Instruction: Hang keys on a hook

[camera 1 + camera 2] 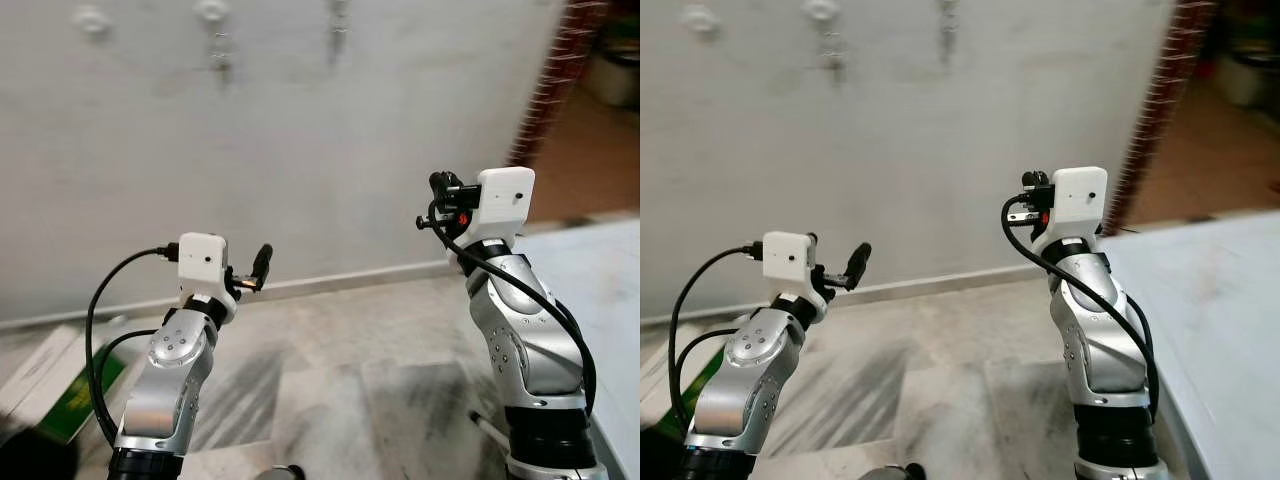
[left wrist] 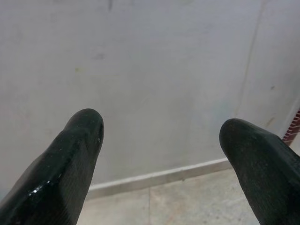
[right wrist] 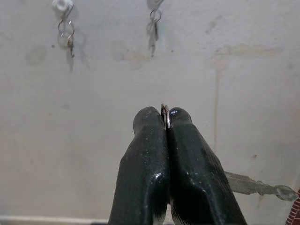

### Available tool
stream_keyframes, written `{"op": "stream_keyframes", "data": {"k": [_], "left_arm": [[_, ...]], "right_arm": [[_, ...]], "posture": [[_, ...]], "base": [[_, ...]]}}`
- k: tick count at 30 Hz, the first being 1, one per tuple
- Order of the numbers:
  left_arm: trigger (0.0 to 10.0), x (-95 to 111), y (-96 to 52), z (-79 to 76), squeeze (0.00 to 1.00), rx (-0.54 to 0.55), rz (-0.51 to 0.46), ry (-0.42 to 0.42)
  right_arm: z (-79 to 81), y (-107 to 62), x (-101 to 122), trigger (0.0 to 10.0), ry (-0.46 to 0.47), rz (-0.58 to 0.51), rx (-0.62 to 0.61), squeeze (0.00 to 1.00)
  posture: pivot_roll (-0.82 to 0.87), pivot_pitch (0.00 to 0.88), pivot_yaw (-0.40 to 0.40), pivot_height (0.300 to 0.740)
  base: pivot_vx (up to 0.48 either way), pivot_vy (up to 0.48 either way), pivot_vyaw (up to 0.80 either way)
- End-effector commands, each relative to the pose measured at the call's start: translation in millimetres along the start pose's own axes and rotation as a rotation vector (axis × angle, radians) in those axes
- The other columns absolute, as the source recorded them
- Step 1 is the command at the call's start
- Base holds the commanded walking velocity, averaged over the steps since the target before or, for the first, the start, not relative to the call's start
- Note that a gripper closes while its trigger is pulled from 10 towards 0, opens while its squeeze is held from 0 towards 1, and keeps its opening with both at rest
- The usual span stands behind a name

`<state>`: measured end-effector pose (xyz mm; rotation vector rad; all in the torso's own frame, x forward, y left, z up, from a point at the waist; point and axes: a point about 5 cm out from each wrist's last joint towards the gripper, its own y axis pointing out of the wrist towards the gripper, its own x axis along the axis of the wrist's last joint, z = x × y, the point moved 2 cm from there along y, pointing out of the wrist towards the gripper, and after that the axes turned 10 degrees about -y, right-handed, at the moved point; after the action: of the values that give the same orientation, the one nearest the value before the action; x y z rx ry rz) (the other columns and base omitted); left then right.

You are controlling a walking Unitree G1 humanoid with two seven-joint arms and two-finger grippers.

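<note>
Two sets of keys point(image 3: 68, 37) were seen hanging on wall hooks point(image 3: 62, 5) ahead. A key ring point(image 3: 165, 114) was pinched tight by the right gripper point(image 3: 166, 119); the left gripper point(image 2: 161, 136) was held wide apart, empty.

Quick count: three white hooks along the wall, the left one point(image 1: 91, 20) bare, the middle one point(image 1: 211, 12) and the right one point(image 1: 340, 10) each with a hanging key set, so two sets point(image 3: 68, 36) point(image 3: 153, 26) already up. Two silver arms, two grippers: the left gripper point(image 2: 159, 140) has its two black fingers spread wide, and the right gripper point(image 3: 165, 117) pinches one key ring with a single key point(image 3: 255, 186) sticking out beside it. One green-and-white box point(image 1: 70, 385) lies on the floor by the left arm.
</note>
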<state>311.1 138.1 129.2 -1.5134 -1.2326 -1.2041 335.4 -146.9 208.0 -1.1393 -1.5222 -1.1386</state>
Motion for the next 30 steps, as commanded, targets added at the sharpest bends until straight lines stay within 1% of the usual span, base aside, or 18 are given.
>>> {"op": "stream_keyframes", "data": {"k": [1, 10, 14, 23, 25, 27, 28, 29, 30], "left_arm": [[10.0, -0.4, -2.2, 1.9, 0.0, 0.005, 0.0, 0.02], [10.0, -2.3, -3.1, -2.0, 0.0, 0.002, -0.009, 0.031], [10.0, -2.3, -2.9, -2.9, 0.0, 0.001, -0.011, 0.032], [10.0, -3.2, -2.5, -3.6, 0.0, 0.001, -0.012, 0.034], [10.0, -3.1, -2.2, -3.8, 0.0, 0.0, -0.013, 0.033], [10.0, -2.7, -1.5, -3.9, 0.0, 0.0, -0.015, 0.032], [10.0, -2.7, -1.5, -3.9, 0.0, 0.0, -0.015, 0.032], [10.0, -2.8, -1.5, -4.2, 0.0, -0.001, -0.015, 0.03], [10.0, -2.8, -1.2, -4.7, 0.0, -0.003, -0.015, 0.029]], "right_arm": [[3.1, 0.8, 7.0, 10.0, 0.017, -0.024, 0.017, 0.0], [5.5, 1.2, 9.4, 10.0, 0.031, -0.032, 0.048, 0.0], [4.2, 1.8, 10.8, 10.0, 0.037, -0.034, 0.054, 0.0], [3.2, 2.1, 10.6, 10.0, 0.04, -0.03, 0.055, 0.0], [3.0, 2.1, 10.1, 10.0, 0.054, -0.026, 0.054, 0.0], [5.6, 2.4, 5.8, 10.0, 0.17, 0.005, 0.063, 0.0], [5.6, 2.4, 5.8, 10.0, 0.17, 0.005, 0.063, 0.0], [9.0, 2.5, 1.8, 10.0, 0.283, 0.038, 0.082, 0.0], [11.6, 2.4, -1.1, 10.0, 0.355, 0.059, 0.106, 0.0]], "posture": [[-0.02, 0.08, 0.067, 0.74], [-0.02, 0.076, 0.057, 0.74], [-0.02, 0.078, 0.054, 0.74], [-0.03, 0.077, 0.054, 0.74], [-0.03, 0.077, 0.054, 0.74], [-0.03, 0.077, 0.054, 0.74], [-0.03, 0.077, 0.054, 0.74], [-0.03, 0.077, 0.054, 0.74], [-0.03, 0.076, 0.054, 0.74]], "base": [[0.0, 0.0, 0.79], [0.0, 0.0, 0.79], [0.0, 0.0, 0.54], [0.0, 0.0, 0.0], [0.0, 0.0, 0.0], [0.0, 0.0, 0.0], [0.0, 0.0, 0.0], [0.0, 0.0, 0.0], [0.0, 0.0, 0.0]]}}
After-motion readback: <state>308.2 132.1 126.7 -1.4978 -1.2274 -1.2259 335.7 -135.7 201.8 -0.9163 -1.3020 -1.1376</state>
